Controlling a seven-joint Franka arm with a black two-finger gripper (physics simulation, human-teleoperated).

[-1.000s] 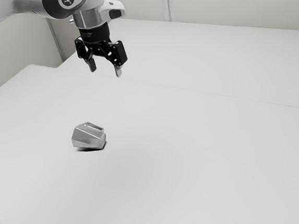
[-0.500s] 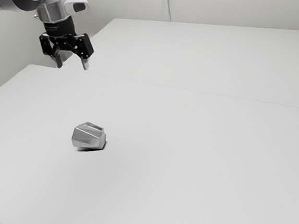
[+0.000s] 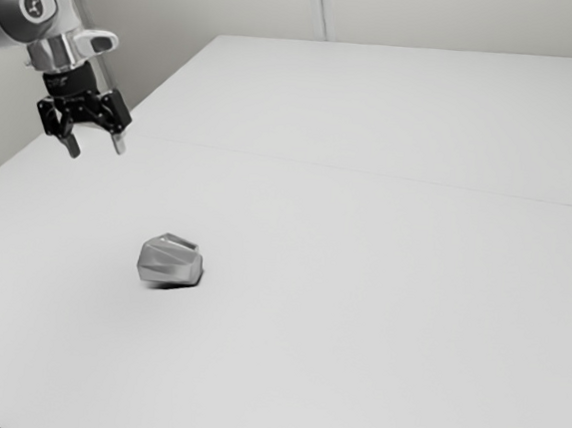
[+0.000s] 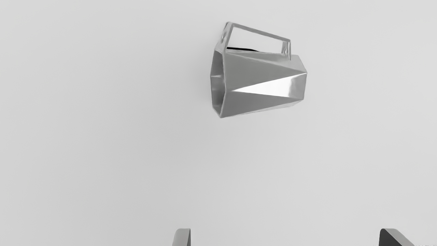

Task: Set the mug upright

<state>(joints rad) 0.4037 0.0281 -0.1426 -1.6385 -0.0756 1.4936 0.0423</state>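
Jaws set wide apart, the gripper (image 3: 97, 151) hangs in the air between nine and ten o'clock from the exterior view's centre. The mug (image 3: 169, 263) lies tipped on its side on the table (image 3: 406, 335), well apart from the fingertips, between four and five o'clock from them there. Its handle (image 4: 261, 32) (a squarish, angular loop) lies on the side away from the fingers (image 4: 183, 238) in the wrist view.

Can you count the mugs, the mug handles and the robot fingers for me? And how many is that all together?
Mug: 1
Handle: 1
Robot fingers: 2
Total: 4
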